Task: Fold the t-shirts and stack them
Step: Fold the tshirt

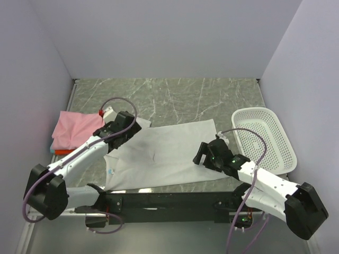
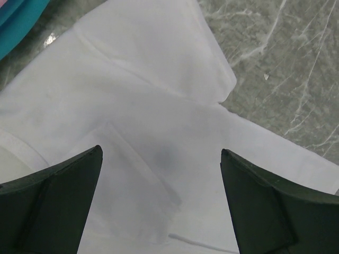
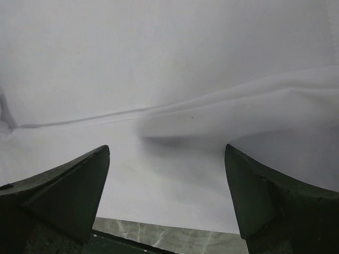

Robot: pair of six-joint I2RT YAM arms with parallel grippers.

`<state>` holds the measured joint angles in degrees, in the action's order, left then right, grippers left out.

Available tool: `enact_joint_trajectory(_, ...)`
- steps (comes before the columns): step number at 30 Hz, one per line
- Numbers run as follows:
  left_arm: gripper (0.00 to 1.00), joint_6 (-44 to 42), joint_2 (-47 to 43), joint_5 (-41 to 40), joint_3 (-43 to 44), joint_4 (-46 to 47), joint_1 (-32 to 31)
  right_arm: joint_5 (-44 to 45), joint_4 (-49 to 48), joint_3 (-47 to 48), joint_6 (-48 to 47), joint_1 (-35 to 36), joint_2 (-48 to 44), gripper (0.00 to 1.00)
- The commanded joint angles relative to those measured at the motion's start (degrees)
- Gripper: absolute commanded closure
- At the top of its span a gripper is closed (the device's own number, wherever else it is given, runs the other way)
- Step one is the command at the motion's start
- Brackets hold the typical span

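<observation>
A plain white t-shirt (image 1: 164, 153) lies spread flat in the middle of the marble table, with a small blue neck label at its left edge. My left gripper (image 1: 126, 128) is open above its upper left part, near a sleeve (image 2: 175, 47). My right gripper (image 1: 204, 153) is open over the shirt's right edge (image 3: 175, 201). Both hold nothing. A folded pink shirt (image 1: 74, 128) lies on a stack at the left, with teal (image 2: 18, 18) and orange-red layers under it.
A white perforated plastic basket (image 1: 265, 138) stands at the right by the wall. Bare marble table (image 1: 175, 98) lies behind the shirt. Grey walls close in the left, back and right sides. A black base rail (image 1: 169, 201) runs along the near edge.
</observation>
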<state>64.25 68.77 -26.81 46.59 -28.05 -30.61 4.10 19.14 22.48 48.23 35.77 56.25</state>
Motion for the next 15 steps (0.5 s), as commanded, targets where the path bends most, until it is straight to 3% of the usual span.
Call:
enact_joint_trajectory(1,0.01,-4.13,3.2,1.32,4.21,3.97,2.04,2.84,-0.42,-3.66,3.36,0.18,-1.84,0.04)
enact_joint_trajectory(9,0.01,-4.13,16.2,2.19,15.01,0.63,6.26,2.84,4.59,-5.87,5.04,0.35,-8.08,0.04)
enact_joint_trajectory(15,0.01,-4.49,25.6,3.52,22.57,-0.33,9.25,3.02,7.31,-2.01,3.1,0.35,-14.85,0.04)
